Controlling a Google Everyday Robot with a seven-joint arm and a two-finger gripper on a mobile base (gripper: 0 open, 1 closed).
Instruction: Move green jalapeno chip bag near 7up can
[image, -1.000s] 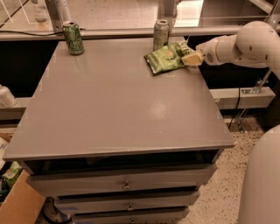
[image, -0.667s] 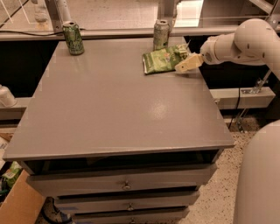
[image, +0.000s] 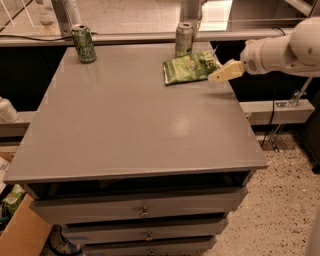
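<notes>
- Hovering my fingers over the right edge of the worktop, toward the back, just off the right end of the green jalapeno chip bag.
- Only one pale, wedge-shaped finger shows, pointing left and slightly down at the worktop. Its partner is hidden behind it, so I cannot tell whether the pair is spread or closed.
- Fingertip sits right by the bag's front right corner. Touching or just apart, cannot tell.
- No part of the bag looks raised; all of it rests on the worktop.
- My white arm comes in from the right, above worktop level.
- Bag position: back right part of the worktop, lying flat, printed face up.
- Bag long axis: runs left to right, skewed a little so the right end lies farther back than the left end.
- Right end points toward my fingers; left end points toward the middle of the worktop.
- 7up can: upright at the back edge, just behind the bag's left half. Very near it; contact cannot be told.
- Darker green can: upright at the back left corner, well apart from the bag and from the 7up can.
- Drawers sit under the worktop at the front.
- Cardboard box on the floor at lower left.
</notes>
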